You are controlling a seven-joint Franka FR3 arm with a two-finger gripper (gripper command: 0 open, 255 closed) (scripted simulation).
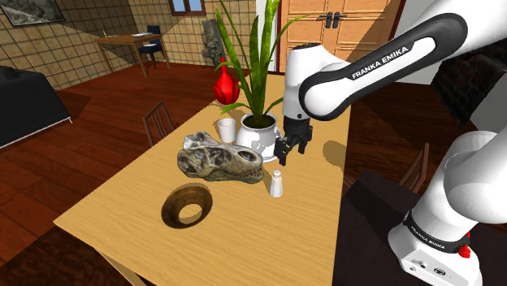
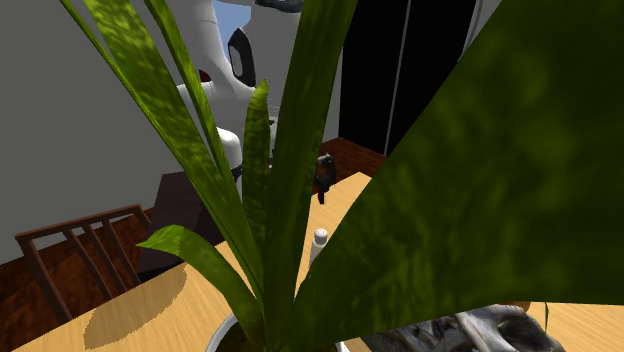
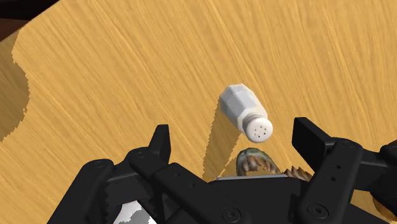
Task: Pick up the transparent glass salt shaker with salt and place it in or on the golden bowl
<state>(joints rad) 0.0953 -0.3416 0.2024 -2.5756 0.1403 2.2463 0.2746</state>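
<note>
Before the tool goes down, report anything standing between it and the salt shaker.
Nothing visible does. The open tool hangs above the salt shaker with a clear gap between them; the skull lies beside the shaker, snout close.

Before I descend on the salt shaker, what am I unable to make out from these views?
- Second exterior view: plant leaves hide the salt shaker's lower body and most of the table.
- Wrist view: the tool's own body cuts off the dinosaur skull beyond its teeth.
- Shoulder view: the shaker looks plain white, so how much salt it holds cannot be told.
</note>
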